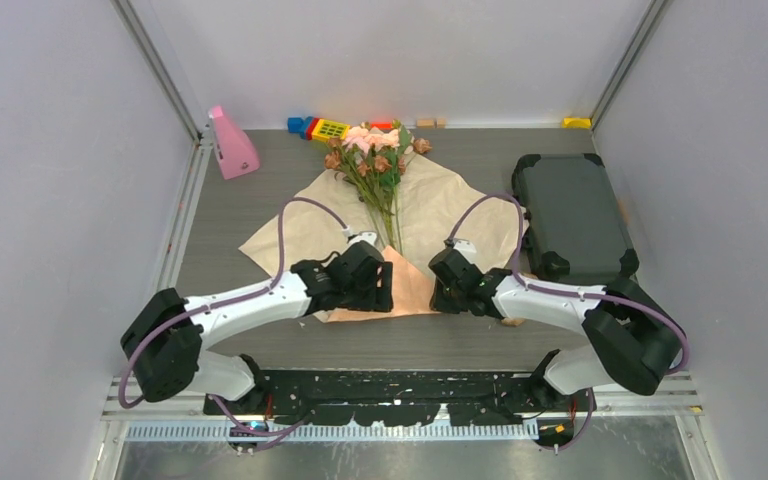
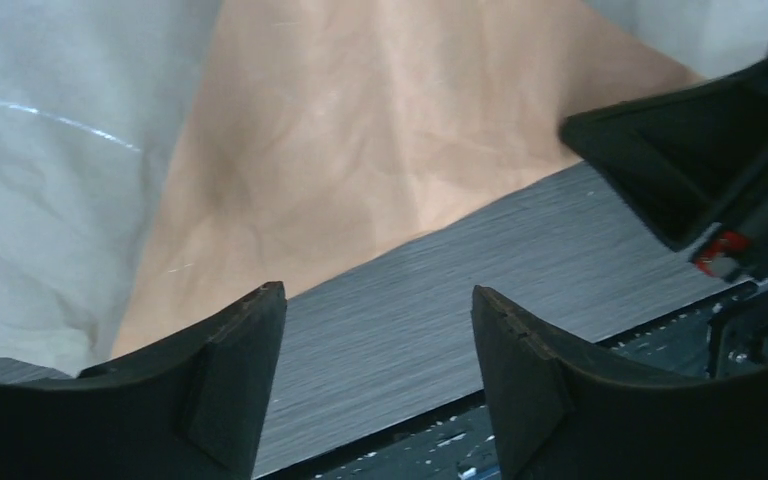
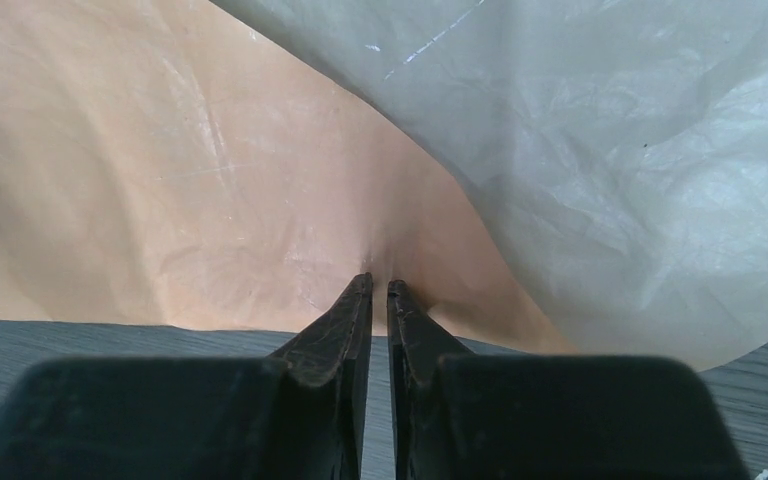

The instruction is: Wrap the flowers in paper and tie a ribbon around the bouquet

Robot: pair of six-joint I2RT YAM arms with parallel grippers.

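Two grippers are set at the near corner of the paper (image 1: 440, 200), which is spread across the middle of the top view with its lower corner folded over so that the peach face is shown. The flowers (image 1: 375, 165) are laid on it toward the upper centre, heads to the back wall, stems pointing down the frame. The right gripper (image 3: 380, 285) is closed almost fully, and a thin pucker of the peach fold appears to be pinched at its tips. The left gripper (image 2: 375, 305) is spread wide over bare table (image 2: 440, 290), with nothing between its fingers and the paper's edge just ahead. So slight a bite could be lost, or the sheet torn, if the fold is pulled quickly. If the sheet is dragged rather than lifted, the flowers could be shifted off centre
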